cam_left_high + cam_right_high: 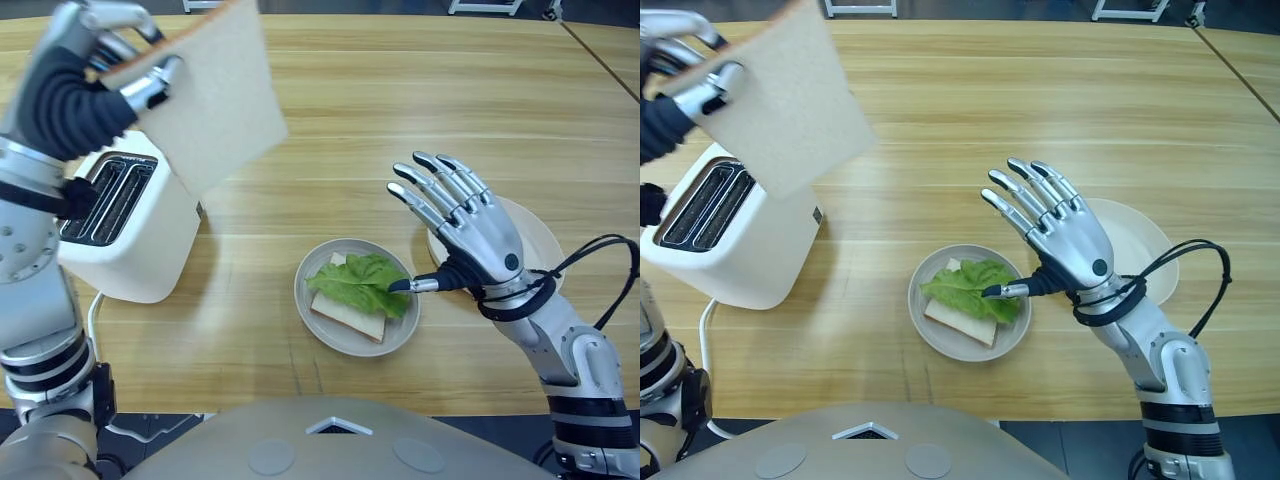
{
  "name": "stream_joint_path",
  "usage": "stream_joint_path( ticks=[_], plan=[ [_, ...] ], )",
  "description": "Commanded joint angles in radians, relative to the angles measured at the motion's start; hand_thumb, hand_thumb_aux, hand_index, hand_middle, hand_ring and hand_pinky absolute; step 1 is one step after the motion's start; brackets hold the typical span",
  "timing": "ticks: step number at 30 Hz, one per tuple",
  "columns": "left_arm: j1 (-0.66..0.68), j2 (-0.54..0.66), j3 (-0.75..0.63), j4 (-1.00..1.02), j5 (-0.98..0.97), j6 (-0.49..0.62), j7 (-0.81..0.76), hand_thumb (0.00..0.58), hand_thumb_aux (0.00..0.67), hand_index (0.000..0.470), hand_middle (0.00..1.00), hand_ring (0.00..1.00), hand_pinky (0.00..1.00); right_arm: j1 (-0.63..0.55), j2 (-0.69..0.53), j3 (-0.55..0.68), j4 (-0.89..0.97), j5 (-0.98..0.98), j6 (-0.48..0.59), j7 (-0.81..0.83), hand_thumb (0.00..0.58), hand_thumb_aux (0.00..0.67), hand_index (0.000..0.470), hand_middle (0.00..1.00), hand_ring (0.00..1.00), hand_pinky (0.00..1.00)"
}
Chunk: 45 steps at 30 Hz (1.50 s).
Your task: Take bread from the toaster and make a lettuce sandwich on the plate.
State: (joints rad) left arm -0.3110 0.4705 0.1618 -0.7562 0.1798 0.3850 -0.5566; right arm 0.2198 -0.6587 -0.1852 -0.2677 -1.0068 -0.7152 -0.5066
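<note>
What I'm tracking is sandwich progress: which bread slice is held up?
The pale square bread slice gripped by the left hand above the white toaster; the other slice lies under a green lettuce leaf.

A pale wooden counter with lengthwise grain stretched away, and beyond its far edge stood what looked like white furniture legs on a dark floor.

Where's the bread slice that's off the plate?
The bread slice is in the left hand, raised above the toaster at the left, away from the plate holding lettuce.
</note>
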Motion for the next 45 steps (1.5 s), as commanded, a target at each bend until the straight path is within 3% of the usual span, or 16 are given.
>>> stream_joint_path(
  ticks=[1, 4, 10, 17, 23, 32, 39, 43, 44, 45],
  plan=[
    [-0.028, -0.022, -0.198, 0.139, -0.136, 0.05, -0.135, 0.58, 0.67, 0.47, 1.0, 1.0, 1.0, 0.043, -0.042, -0.092, -0.067, -0.072, -0.07, -0.173, 0.0, 0.0, 0.0, 0.0, 0.0, 0.0],
    [-0.065, -0.049, -0.334, 0.283, -0.18, 0.014, -0.208, 0.58, 0.67, 0.47, 1.0, 1.0, 1.0, 0.092, -0.069, -0.107, -0.109, -0.058, -0.142, -0.196, 0.0, 0.0, 0.0, 0.0, 0.0, 0.0],
    [-0.135, -0.142, -0.543, 0.606, -0.195, -0.104, -0.306, 0.58, 0.67, 0.47, 1.0, 1.0, 1.0, 0.123, -0.155, 0.027, -0.066, -0.074, -0.241, -0.05, 0.0, 0.0, 0.0, 0.0, 0.0, 0.0],
    [-0.249, -0.294, -0.641, 0.922, -0.175, -0.236, -0.319, 0.58, 0.67, 0.47, 1.0, 1.0, 1.0, 0.136, -0.188, 0.113, -0.038, 0.054, -0.268, 0.134, 0.0, 0.0, 0.0, 0.0, 0.0, 0.0],
    [-0.259, -0.387, -0.682, 1.099, -0.12, -0.335, -0.251, 0.58, 0.67, 0.47, 1.0, 1.0, 1.0, 0.137, -0.204, 0.13, -0.004, 0.125, -0.301, 0.223, 0.0, 0.0, 0.0, 0.0, 0.0, 0.0],
    [-0.295, -0.364, -0.755, 1.275, 0.062, -0.476, -0.2, 0.58, 0.67, 0.47, 1.0, 1.0, 1.0, 0.201, -0.239, 0.251, 0.111, 0.294, -0.199, 0.526, 0.0, 0.0, 0.0, 0.0, 0.0, 0.0],
    [-0.314, -0.328, -0.762, 1.274, 0.158, -0.521, -0.16, 0.58, 0.67, 0.47, 1.0, 1.0, 1.0, 0.223, -0.249, 0.276, 0.134, 0.362, -0.122, 0.665, 0.0, 0.0, 0.0, 0.0, 0.0, 0.0],
    [-0.347, -0.279, -0.804, 1.237, 0.359, -0.593, 0.027, 0.58, 0.67, 0.47, 1.0, 1.0, 1.0, 0.221, -0.243, 0.292, 0.149, 0.384, -0.069, 0.722, 0.0, 0.0, 0.0, 0.0, 0.0, 0.0],
    [-0.353, -0.267, -0.818, 1.216, 0.427, -0.604, 0.091, 0.58, 0.67, 0.47, 0.84, 0.84, 0.84, 0.217, -0.24, 0.301, 0.148, 0.389, -0.06, 0.733, 0.0, 0.0, 0.0, 0.0, 0.0, 0.0],
    [-0.356, -0.258, -0.829, 1.197, 0.48, -0.608, 0.136, 0.58, 0.67, 0.47, 0.0, 0.0, 0.0, 0.213, -0.235, 0.31, 0.144, 0.403, -0.049, 0.747, 0.0, 0.0, 0.0, 0.0, 0.0, 0.0]
  ],
)
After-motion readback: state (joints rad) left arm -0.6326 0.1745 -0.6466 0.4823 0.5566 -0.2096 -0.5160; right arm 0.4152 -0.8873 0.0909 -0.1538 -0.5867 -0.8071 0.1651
